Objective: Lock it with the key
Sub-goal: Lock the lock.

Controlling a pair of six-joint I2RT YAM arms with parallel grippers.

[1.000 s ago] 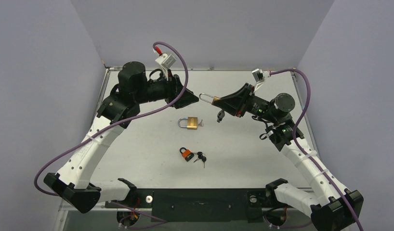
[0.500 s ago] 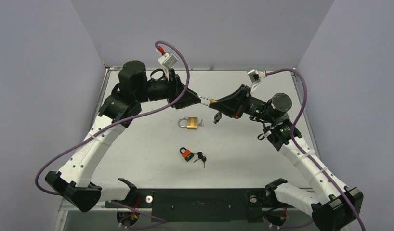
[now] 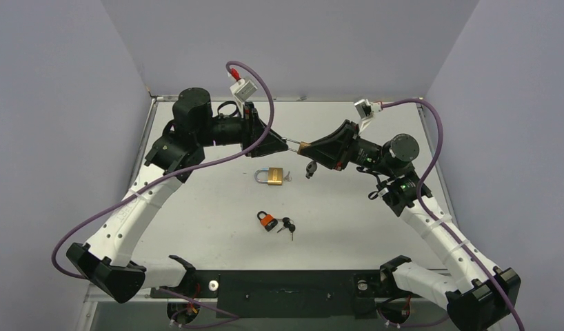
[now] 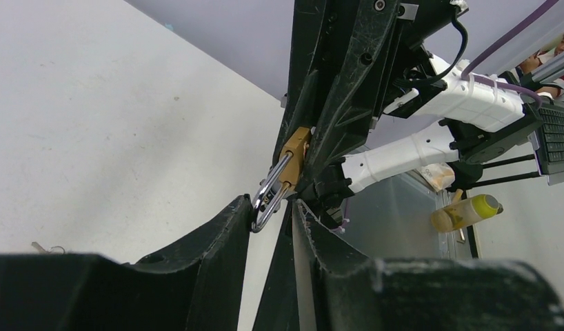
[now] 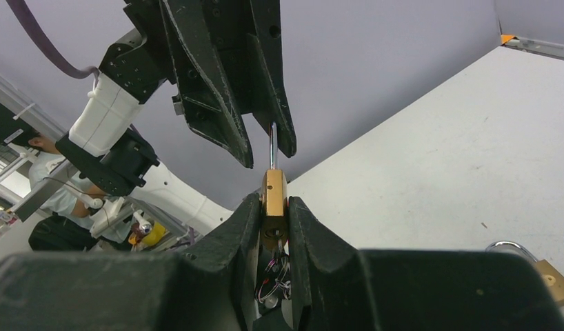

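Left and right arms meet tip to tip above the table (image 3: 196,207).

Left: the left gripper (image 3: 285,143) points toward the right arm. Its jaws stand narrow, not closed. The steel shackle (image 4: 272,187) runs into the slot between them. In the right wrist view a gap shows on only one side of the shackle. In the left wrist view the loop end lies against the inner edge of one finger (image 4: 224,234); firm contact cannot be confirmed.

Centre: the brass padlock (image 5: 273,196) is raised off the table, just beyond the left jaws' tips. Its shackle end faces those jaws.

Right: the right gripper (image 3: 311,149) has its jaws clamped flat on the two sides of the padlock body. A dark key bunch (image 3: 309,168) hangs below these jaws, under the padlock's base.

On the table, below both pairs of jaws and well apart from them, from left to right:
- a small orange padlock (image 3: 267,221), nearest the arm bases;
- a second brass padlock (image 3: 272,176), lying flat almost under the left jaws;
- a set of small keys (image 3: 287,225), just beside the orange padlock.
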